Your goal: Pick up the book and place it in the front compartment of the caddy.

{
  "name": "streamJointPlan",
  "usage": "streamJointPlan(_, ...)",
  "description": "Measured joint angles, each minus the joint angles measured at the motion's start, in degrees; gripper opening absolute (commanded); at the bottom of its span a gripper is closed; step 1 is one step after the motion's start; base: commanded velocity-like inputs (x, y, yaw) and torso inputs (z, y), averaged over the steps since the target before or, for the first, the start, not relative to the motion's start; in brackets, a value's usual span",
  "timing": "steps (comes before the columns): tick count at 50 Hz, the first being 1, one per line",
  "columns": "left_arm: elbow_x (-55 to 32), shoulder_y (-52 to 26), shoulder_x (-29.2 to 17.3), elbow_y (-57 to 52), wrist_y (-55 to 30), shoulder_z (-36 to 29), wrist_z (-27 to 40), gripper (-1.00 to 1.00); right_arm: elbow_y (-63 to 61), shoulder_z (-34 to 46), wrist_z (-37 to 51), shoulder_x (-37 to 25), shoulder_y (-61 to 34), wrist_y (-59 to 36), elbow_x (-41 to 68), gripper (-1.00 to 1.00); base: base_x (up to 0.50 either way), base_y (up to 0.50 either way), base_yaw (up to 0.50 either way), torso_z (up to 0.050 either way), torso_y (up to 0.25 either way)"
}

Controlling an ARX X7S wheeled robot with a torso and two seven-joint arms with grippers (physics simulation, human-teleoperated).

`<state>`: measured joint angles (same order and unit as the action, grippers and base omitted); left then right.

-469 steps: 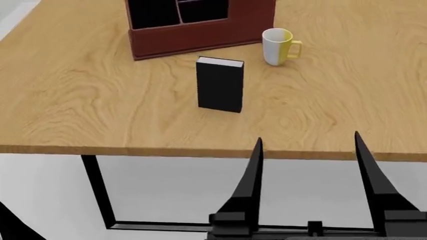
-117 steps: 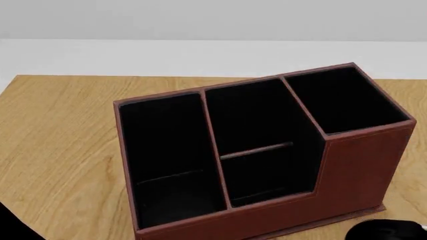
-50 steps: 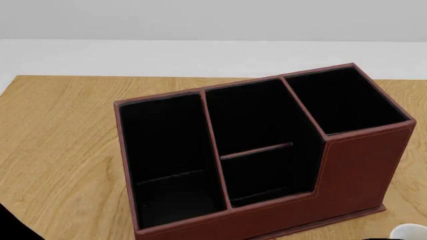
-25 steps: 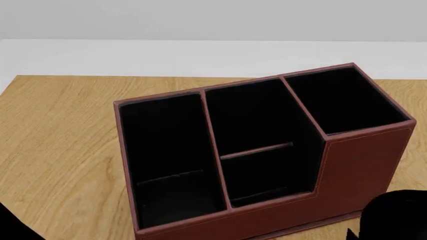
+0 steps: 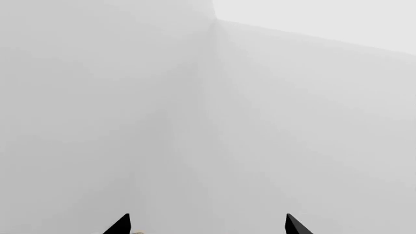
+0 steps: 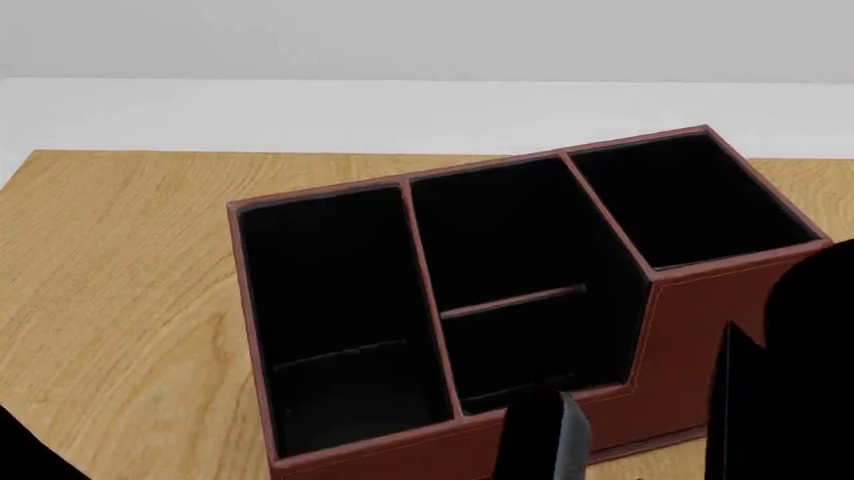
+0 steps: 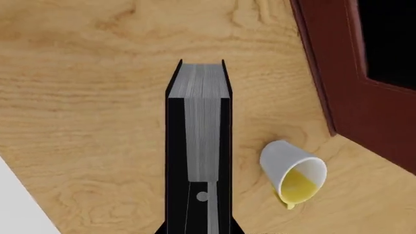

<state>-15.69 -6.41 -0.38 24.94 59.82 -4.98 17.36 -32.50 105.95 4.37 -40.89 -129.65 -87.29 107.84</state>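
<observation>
- Worktop (image 6: 120,290): pale wood grain, wide, carries everything seen here; white wall and floor beyond its far edge.
- Caddy (image 6: 707,330): red-brown box with black lining, sitting at a slight angle on the worktop. Head view shows a tall wide pocket on the left, a tall square pocket at the right rear, and between them the front compartment (image 6: 527,345) with its low stepped wall and a thin brown bar across it. Nothing visible inside that compartment.
- Right arm: a dark bulk rises at the lower right of the head view, in front of the caddy's right end.
- Book (image 7: 204,126): seen edge-on from the right wrist, grey page block between two black covers, clear of the worktop below it. In the head view a dark sliver with a grey edge, probably the same book, pokes up just in front of the caddy's low wall.
- Right gripper (image 7: 199,195): fingers clamped on the book, one against each cover.
- Mug (image 7: 293,174): white, yellow inside, lying on its side on the worktop near the caddy's corner, apart from the book.
- Left gripper (image 5: 206,225): only two black fingertips (image 5: 120,226) show, spread apart, holding nothing, pointed at plain white walls.
</observation>
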Motion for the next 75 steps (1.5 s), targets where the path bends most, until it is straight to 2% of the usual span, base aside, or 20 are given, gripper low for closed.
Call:
streamJointPlan(8,-0.1,0.0,0.1,-0.1,0.1,0.2,-0.4,1.00,-1.6,-4.3,-11.6,1.6,-2.5,-1.3,-13.5,-1.00,0.00,0.00,0.00,0.000,0.000)
streamJointPlan(16,-0.3,0.0,0.2,-0.3,0.1,0.3,-0.9,1.00,-4.3,-5.9,-33.2,2.0,-3.6,0.7,-41.3,-1.00,0.00,0.00,0.00,0.000,0.000)
streamJointPlan(26,-0.5,0.1,0.3,-0.6,0.1,0.4,-1.3,1.00,-3.1,-3.5,-57.0,1.2,-4.0,10.0,-75.2,-1.00,0.00,0.00,0.00,0.000,0.001)
streamJointPlan(36,-0.8,0.1,0.3,-0.8,0.1,0.4,-1.8,1.00,3.8,-3.1,-70.5,0.6,-3.9,24.9,-96.6,-1.00,0.00,0.00,0.00,0.000,0.001)
streamJointPlan(43,-0.9,0.1,0.3,-1.0,0.2,0.5,-2.1,1.00,9.6,-4.3,-74.9,0.7,-3.5,35.1,-105.4,-1.00,0.00,0.00,0.00,0.000,0.001)
streamJointPlan(52,-1.1,0.1,0.3,-1.0,0.2,0.4,-2.4,1.00,17.7,-6.0,-75.5,1.6,-1.7,45.7,-111.1,-1.00,0.00,0.00,0.00,0.000,0.001)
streamJointPlan(75,-1.0,0.1,0.3,-1.3,0.2,0.5,-2.0,1.00,42.5,-11.0,-64.1,10.7,10.0,61.7,-111.2,-1.00,0.00,0.00,0.00,0.000,0.001)
